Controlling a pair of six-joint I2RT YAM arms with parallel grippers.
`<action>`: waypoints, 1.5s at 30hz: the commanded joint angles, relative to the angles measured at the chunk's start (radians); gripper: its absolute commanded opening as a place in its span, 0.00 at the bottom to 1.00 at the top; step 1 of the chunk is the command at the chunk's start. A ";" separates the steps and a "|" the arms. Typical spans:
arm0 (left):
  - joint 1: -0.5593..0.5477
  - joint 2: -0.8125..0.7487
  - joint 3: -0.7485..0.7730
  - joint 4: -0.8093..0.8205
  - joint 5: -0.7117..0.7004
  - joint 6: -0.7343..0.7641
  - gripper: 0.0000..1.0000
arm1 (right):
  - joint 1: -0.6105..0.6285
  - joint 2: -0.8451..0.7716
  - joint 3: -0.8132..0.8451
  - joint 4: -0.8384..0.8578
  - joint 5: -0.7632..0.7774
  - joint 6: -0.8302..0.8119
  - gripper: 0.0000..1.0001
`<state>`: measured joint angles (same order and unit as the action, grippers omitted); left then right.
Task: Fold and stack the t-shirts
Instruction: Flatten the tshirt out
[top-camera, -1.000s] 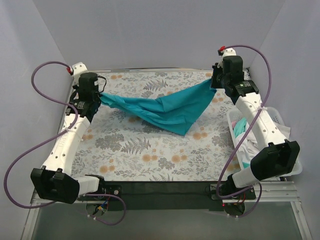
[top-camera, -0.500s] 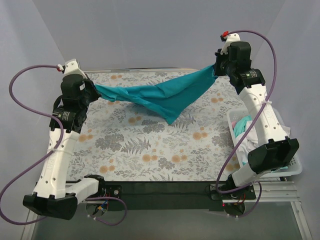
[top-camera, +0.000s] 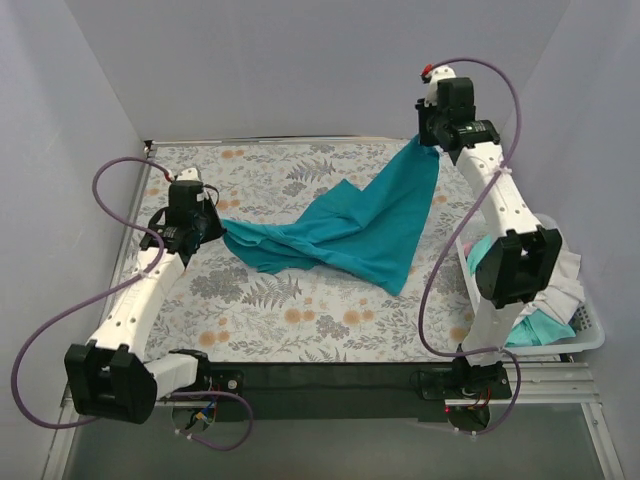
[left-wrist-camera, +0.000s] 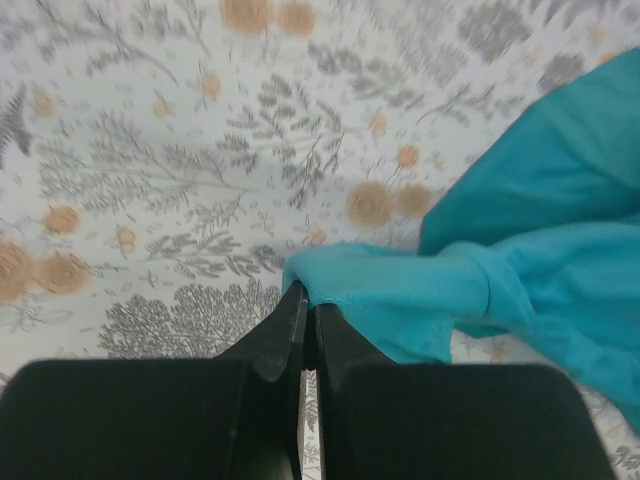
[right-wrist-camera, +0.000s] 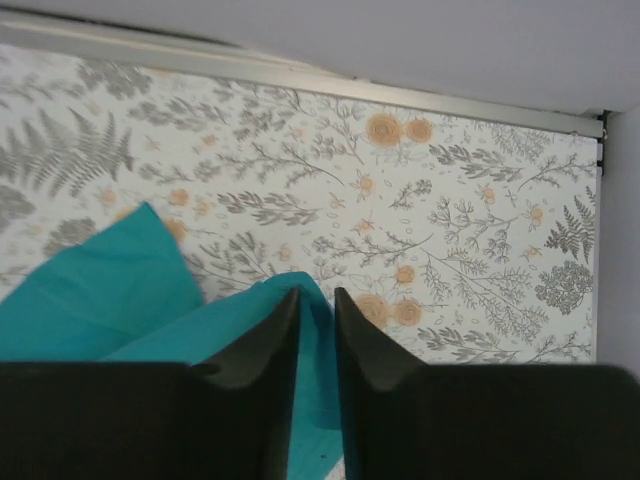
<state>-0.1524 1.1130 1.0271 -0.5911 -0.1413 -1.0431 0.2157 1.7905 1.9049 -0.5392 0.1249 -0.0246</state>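
Note:
The teal-blue t-shirt (top-camera: 350, 228) is stretched between both grippers over the floral table cover (top-camera: 300, 310). My left gripper (top-camera: 222, 228) is shut on its left end, well above the table; the cloth shows at the fingertips in the left wrist view (left-wrist-camera: 400, 290). My right gripper (top-camera: 428, 142) is raised at the back right and starting to open on the shirt's other corner (right-wrist-camera: 318, 300); the cloth still hangs down from it in a triangle. More shirts, white and pale aqua (top-camera: 545, 325), lie in the basket at the right.
A white plastic basket (top-camera: 592, 335) stands at the table's right edge, beside the right arm's base. Grey walls close in the back and both sides. A metal rim (right-wrist-camera: 300, 75) runs along the table's far edge.
My left gripper has come down and toward the front with the shirt's left end. My right gripper has shifted toward the back and stays high. The shirt's middle now rests on the table.

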 joint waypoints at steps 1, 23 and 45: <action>0.004 0.039 -0.044 0.097 0.051 -0.046 0.00 | -0.007 0.105 0.042 -0.007 0.026 -0.019 0.27; 0.004 0.136 -0.137 0.232 0.117 -0.040 0.00 | 0.479 -0.382 -1.035 -0.038 -0.133 0.126 0.48; 0.004 0.127 -0.134 0.200 0.103 -0.037 0.00 | 0.568 -0.220 -1.023 0.028 0.070 0.089 0.40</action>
<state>-0.1524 1.2713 0.8906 -0.3847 -0.0364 -1.0889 0.7757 1.5459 0.8635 -0.5415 0.1555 0.0742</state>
